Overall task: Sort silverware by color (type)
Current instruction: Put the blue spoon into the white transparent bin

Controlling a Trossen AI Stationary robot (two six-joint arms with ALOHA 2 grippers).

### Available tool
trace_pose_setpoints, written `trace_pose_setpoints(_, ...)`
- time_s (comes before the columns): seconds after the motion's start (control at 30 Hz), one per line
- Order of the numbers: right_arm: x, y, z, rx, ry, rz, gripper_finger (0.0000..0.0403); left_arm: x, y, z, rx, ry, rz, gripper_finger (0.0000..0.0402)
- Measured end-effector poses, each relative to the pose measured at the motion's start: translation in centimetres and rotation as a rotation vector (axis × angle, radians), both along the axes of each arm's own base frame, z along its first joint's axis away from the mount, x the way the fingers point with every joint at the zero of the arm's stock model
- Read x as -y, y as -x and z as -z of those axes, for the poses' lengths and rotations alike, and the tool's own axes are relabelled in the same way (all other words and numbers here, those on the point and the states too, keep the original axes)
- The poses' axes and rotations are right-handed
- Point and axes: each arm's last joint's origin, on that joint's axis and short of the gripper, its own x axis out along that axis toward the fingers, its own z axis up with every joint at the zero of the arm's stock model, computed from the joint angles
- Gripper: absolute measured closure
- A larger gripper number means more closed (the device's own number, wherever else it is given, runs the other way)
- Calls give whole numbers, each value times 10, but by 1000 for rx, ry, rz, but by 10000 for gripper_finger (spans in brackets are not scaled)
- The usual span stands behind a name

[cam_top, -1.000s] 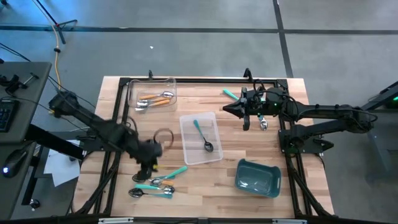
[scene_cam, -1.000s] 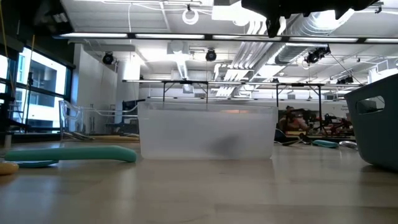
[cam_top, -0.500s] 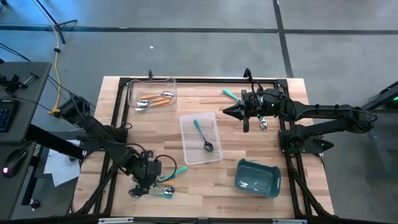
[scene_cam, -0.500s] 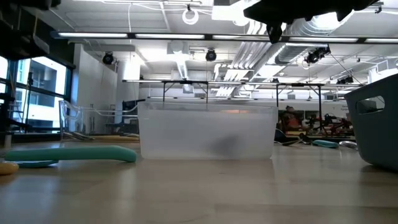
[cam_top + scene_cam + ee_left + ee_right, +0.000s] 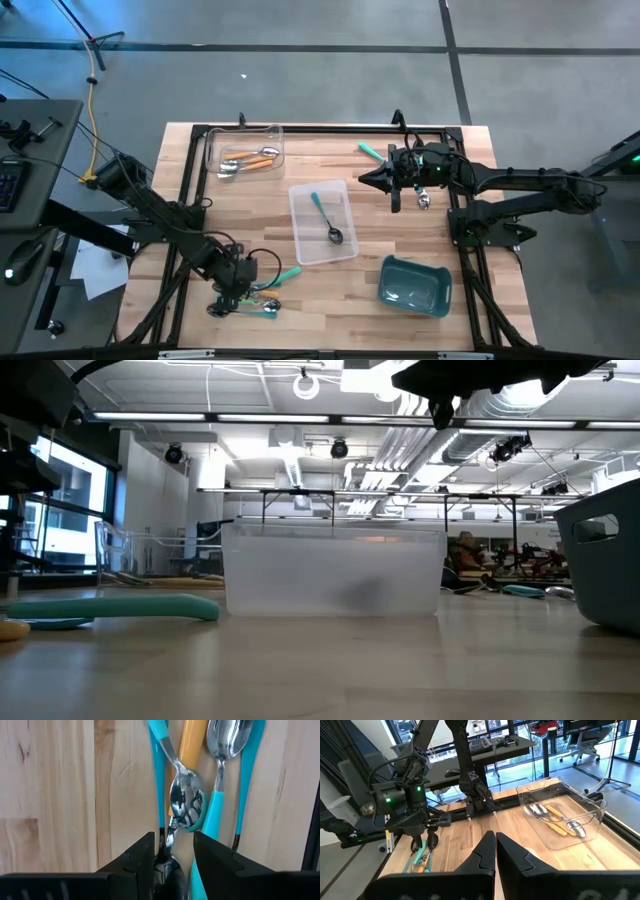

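Left wrist view: left end effector (image 5: 172, 851) is straddling a spoon in the loose cluster at the desk's (image 5: 330, 280) near-left corner, jaws part-spread w/ the metal neck of a spoon passing between them. Not clamped from what shows; no lift visible, so reading this as pre-grasp alignment, not a hold. Cluster (image 5: 200, 795) is lying tangled: teal handles and one orange handle (image 5: 190, 750) side by side, bowls overlapping, which is prob. why the fingers are coming in along the handles' length rather than across them.

High view: left end effector (image 5: 235, 288) is sitting right over that pile (image 5: 255, 296) of unsorted spoons. Sorting is looking partly done: the clear tray at far left (image 5: 262, 134) is holding orange-handled spoons (image 5: 252, 160), the centre clear tray (image 5: 345, 250) is holding one teal-handled spoon (image 5: 325, 216). Teal bin (image 5: 414, 284) at near right; contents can't tell. One more teal handle (image 5: 370, 151) is lying on the desk at far right, near the right arm.

Right end effector (image 5: 369, 179) is waiting above the desk, right of the centre tray, fingers pressed together, holding nothing; likely parked clear of the left arm's path.

Risk, judged: closing on overlapped spoons may drag a neighbour along, incl. the wrong colour.
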Motion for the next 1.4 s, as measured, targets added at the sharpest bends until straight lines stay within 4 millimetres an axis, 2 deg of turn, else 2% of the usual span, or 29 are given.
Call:
trace_pose_setpoints(0.13,0,0,0,0,0,0,403,11,1,-2,14,91,-9,275)
trace_pose_setpoints(0.37,0,0,0,0,3,0,403,42,19,-8,16,234,-24,275)
trace_pose_setpoints(0.47,0,0,0,-2,3,0,403,54,21,-10,15,248,-9,275)
trace_pose_setpoints(0.63,0,0,1,-8,10,1,403,67,16,5,-54,192,23,275)
trace_pose_setpoints(0.8,0,0,1,-8,11,15,403,71,9,13,-99,78,24,275)
trace_pose_setpoints(0.9,1,0,1,-9,11,23,403,76,5,10,-66,78,17,275)
trace_pose_setpoints(1.23,1,0,2,-16,7,23,403,79,5,25,-91,11,45,275)
trace_pose_setpoints(1.4,1,0,2,-18,-2,24,403,78,4,26,-60,-19,44,275)
